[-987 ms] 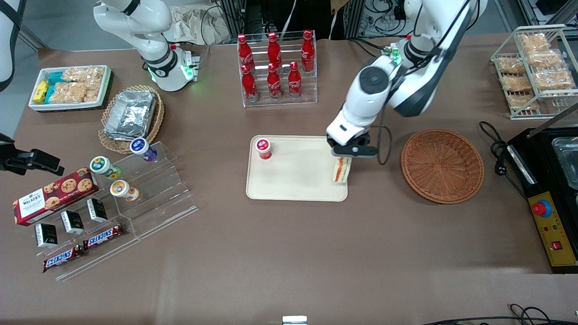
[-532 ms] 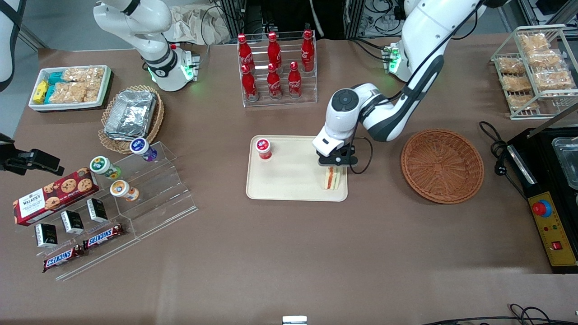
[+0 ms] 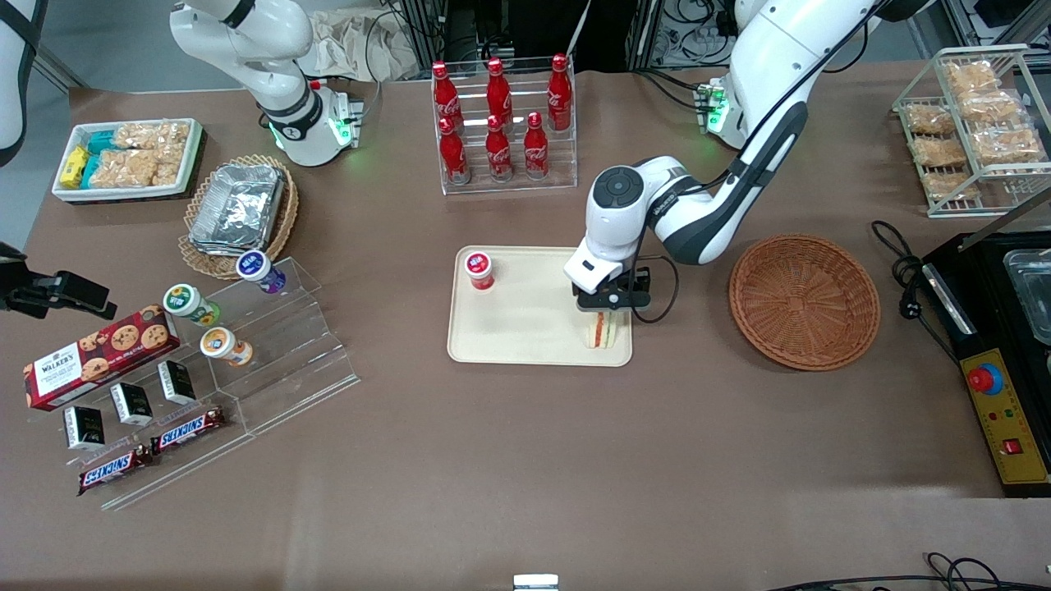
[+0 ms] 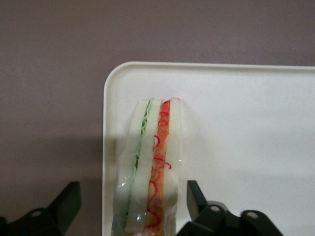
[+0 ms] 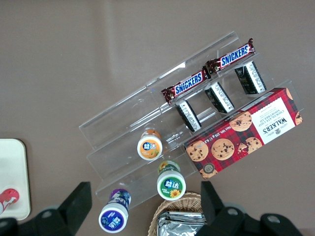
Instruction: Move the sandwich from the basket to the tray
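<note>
The sandwich [image 3: 602, 332] stands on its edge on the cream tray [image 3: 525, 332], in the tray's corner nearest the front camera on the basket's side. In the left wrist view the sandwich [image 4: 150, 172] shows green and red-orange filling and sits close to the tray's rim [image 4: 105, 147]. My left gripper [image 3: 605, 310] is low over the sandwich. It is open [image 4: 133, 191], one finger on each side of the sandwich, neither touching it. The reddish-brown basket [image 3: 805, 300] stands beside the tray toward the working arm's end, with nothing in it.
A small red-capped bottle [image 3: 479, 270] stands on the tray's other end. A rack of cola bottles [image 3: 502, 123] is farther from the camera. A black appliance [image 3: 998, 345] and cable lie past the basket. A clear step display [image 3: 271, 345] with snacks lies toward the parked arm's end.
My left gripper came down and moved with the sandwich from the tray's basket-side edge into the tray's near corner. The sandwich now stands on the tray.
</note>
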